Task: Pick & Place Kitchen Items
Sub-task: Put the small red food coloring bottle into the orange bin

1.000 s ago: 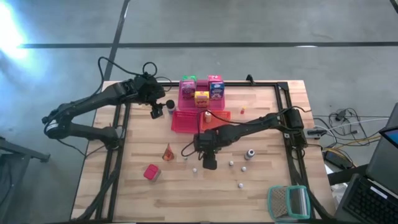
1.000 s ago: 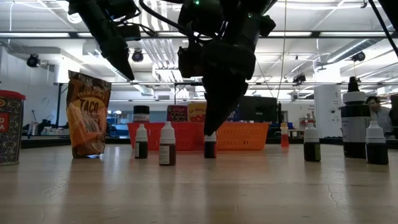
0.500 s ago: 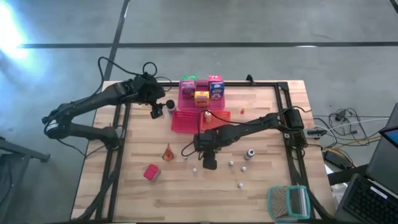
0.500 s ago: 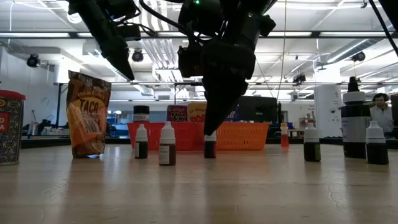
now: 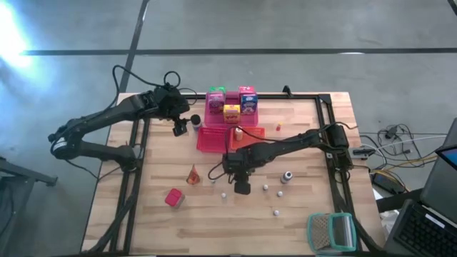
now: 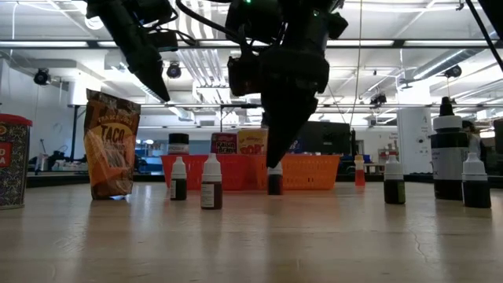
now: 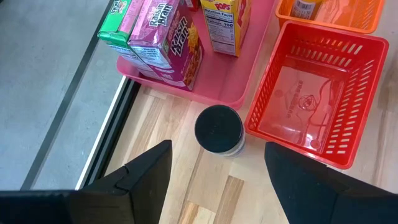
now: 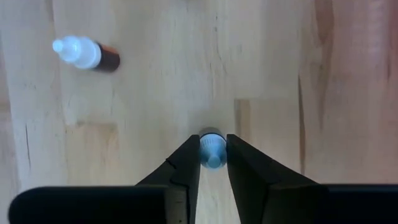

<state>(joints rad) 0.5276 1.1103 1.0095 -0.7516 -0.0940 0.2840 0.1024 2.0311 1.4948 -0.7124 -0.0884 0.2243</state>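
Observation:
My right gripper (image 8: 212,142) points down at the middle of the table (image 5: 242,188) and is shut on a small dark bottle with a white cap (image 6: 274,182). Two more small bottles (image 6: 211,182) stand upright on the table to its left in the low view. My left gripper (image 5: 180,129) hangs open at the far left, over a black-lidded jar (image 7: 219,129) that stands on the wood beside the pink tray (image 7: 224,87) of cartons (image 7: 166,41). Other small bottles (image 5: 280,193) stand to the right. My right gripper pinches the small bottle's white cap (image 8: 206,149) between its two fingertips, coming from above and pointing steeply down. The bottle stays upright below the fingers (image 6: 279,153). Whether its base rests on the table or hangs just above it, I cannot tell.
A red basket (image 5: 213,138) and an orange tray (image 5: 253,133) sit behind the right gripper. A taco bag (image 5: 193,174) and a red can (image 5: 173,198) stand to the near left. A teal-framed mesh thing (image 5: 330,232) lies at the near right corner.
My right gripper has tipped a little and its fingertips have shifted slightly toward the table's right edge. The small bottle between them has gone the same way and stays upright.

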